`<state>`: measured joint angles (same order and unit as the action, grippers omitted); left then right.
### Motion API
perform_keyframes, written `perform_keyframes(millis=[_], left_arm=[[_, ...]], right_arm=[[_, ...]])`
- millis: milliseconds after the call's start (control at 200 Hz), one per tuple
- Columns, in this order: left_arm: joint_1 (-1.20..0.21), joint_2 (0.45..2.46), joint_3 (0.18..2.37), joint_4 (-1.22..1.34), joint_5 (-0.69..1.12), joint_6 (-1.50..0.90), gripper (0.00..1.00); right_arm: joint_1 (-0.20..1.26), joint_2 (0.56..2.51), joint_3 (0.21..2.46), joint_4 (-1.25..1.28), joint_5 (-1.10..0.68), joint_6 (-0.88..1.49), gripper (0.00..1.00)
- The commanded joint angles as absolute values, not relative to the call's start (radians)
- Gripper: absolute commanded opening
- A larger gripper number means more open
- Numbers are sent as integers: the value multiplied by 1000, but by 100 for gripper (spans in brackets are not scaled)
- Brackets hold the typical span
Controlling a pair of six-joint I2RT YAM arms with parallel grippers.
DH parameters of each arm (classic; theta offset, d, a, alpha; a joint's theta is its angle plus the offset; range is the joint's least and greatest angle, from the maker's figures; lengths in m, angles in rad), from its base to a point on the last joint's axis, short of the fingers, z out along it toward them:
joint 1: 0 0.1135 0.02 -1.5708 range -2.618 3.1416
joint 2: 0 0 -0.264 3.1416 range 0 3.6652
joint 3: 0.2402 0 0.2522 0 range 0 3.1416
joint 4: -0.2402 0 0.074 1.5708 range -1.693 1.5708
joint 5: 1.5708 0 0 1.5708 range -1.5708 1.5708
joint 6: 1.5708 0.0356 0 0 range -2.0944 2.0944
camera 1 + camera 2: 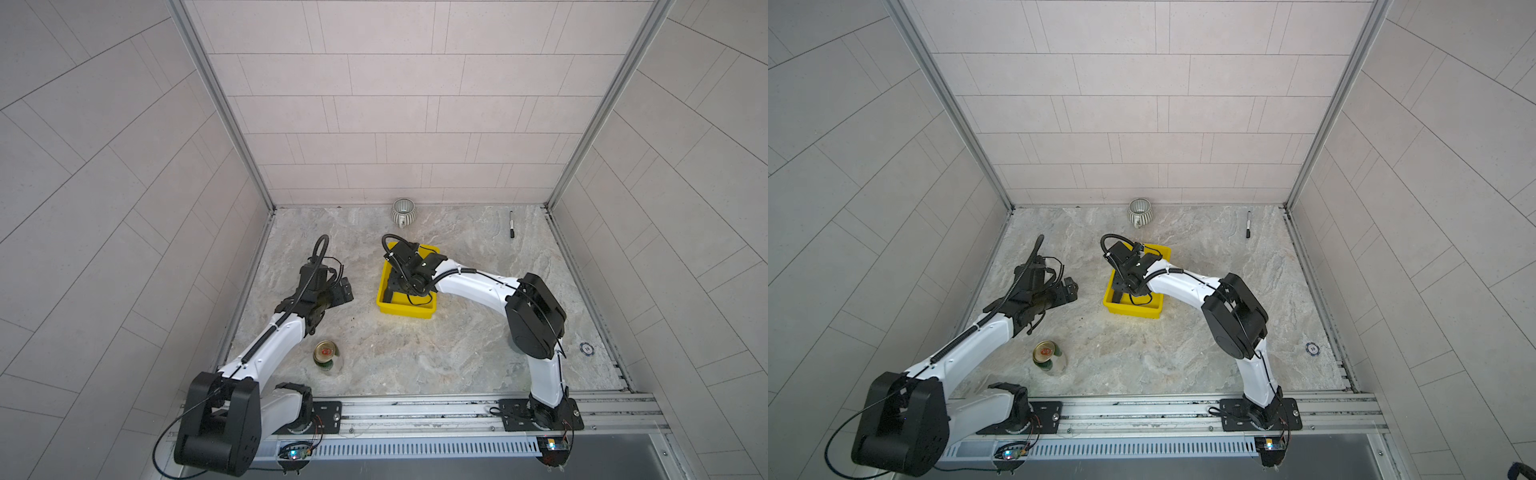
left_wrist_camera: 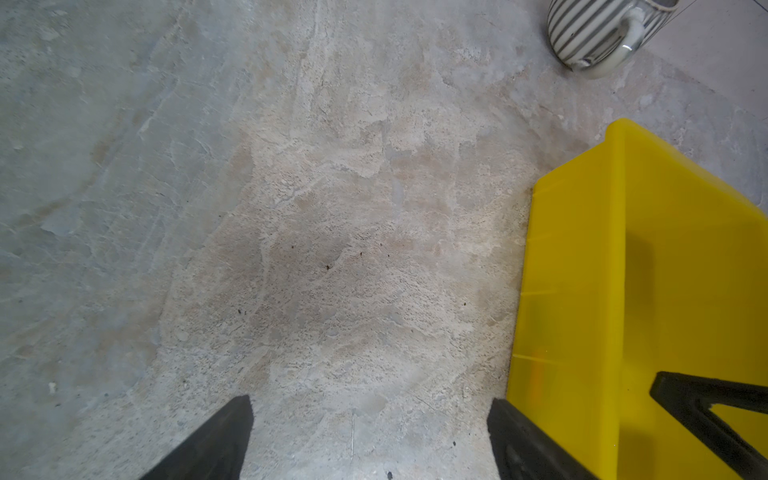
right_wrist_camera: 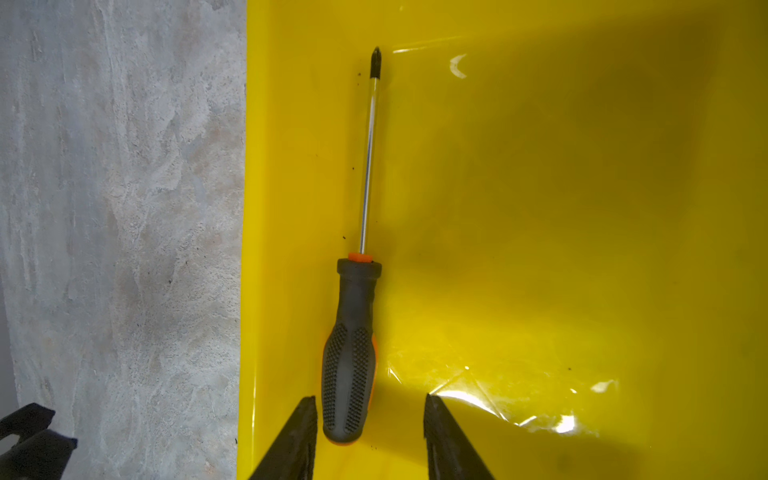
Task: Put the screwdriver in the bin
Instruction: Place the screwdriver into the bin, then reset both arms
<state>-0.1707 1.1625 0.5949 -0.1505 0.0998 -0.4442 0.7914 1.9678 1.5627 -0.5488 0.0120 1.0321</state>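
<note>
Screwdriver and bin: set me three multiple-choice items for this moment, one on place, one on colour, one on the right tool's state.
1. Where is the screwdriver relative to the bin?
A outside it
B lying flat on its floor
C propped across its rim

2. What colour is the bin?
A blue
B grey
C yellow

3. How does the right tool stand?
A open, jaws apart either side of the handle
B shut on the shaft
C shut on nothing

Answers:
1 B: the right wrist view shows its whole length on the bin's floor.
2 C: it is bright yellow in every view.
3 A: the right wrist view shows a clear gap between the handle and one jaw.
</note>
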Motion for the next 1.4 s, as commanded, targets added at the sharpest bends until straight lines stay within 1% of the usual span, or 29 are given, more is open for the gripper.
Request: perform_keyframes(millis=[0,90,165,215,260,300,380,435,495,515,575,590,631,676,741,791,831,896,971,1096,1166,1246,1291,1341,1396], left_arm=[[-176,1148,585,-157,84,-443,95],[-176,1143,583,-157,85,-444,95],[-176,1143,581,-155,84,-446,95],[-175,1143,581,-154,83,-448,95],[-175,1142,580,-153,84,-450,95],[-175,1143,580,-152,84,-452,95],[-175,1144,580,-152,83,-454,95],[-176,1144,580,-150,83,-454,95],[-175,1145,580,-151,81,-454,95],[-176,1147,580,-152,81,-453,95],[-175,1149,581,-151,81,-454,95],[-175,1150,581,-151,81,-454,95],[-175,1150,583,-154,81,-455,95],[-175,1153,584,-156,80,-456,95],[-175,1150,583,-159,78,-456,95],[-176,1145,581,-160,74,-456,95],[-176,1139,580,-161,72,-456,95],[-175,1134,577,-160,69,-457,95],[-175,1130,575,-161,64,-459,95],[-177,1131,575,-163,63,-459,95],[-176,1129,575,-164,61,-459,95],[-175,1125,574,-166,58,-460,95],[-175,1126,574,-164,58,-460,95],[-175,1125,574,-164,57,-460,95],[-175,1129,575,-164,58,-460,95]], right_arm=[[762,1847,1554,-632,77,958,45],[720,1759,1522,-702,135,869,49],[672,1673,1477,-750,179,773,58],[637,1613,1437,-779,218,714,62],[617,1558,1391,-797,284,656,65],[611,1508,1342,-800,392,613,68],[611,1403,1217,-755,537,512,70],[611,1322,1128,-680,581,442,72],[608,1235,1042,-594,588,389,75],[608,1208,1019,-571,588,366,77],[602,1136,983,-537,586,324,97],[598,1121,982,-536,590,322,99],[583,1089,981,-536,602,327,99],[550,1063,984,-530,576,317,99],[461,1048,1003,-529,484,289,99],[390,1053,1015,-526,457,291,99],[331,1062,1016,-507,461,289,99],[253,1080,990,-442,531,292,99],[204,1096,895,-277,610,271,100],[175,1113,657,109,605,174,99],[174,1124,517,323,559,152,100],[174,1149,376,599,456,72,99],[173,1176,316,734,434,43,100],[172,1210,290,813,448,36,99],[171,1234,309,783,455,18,99]])
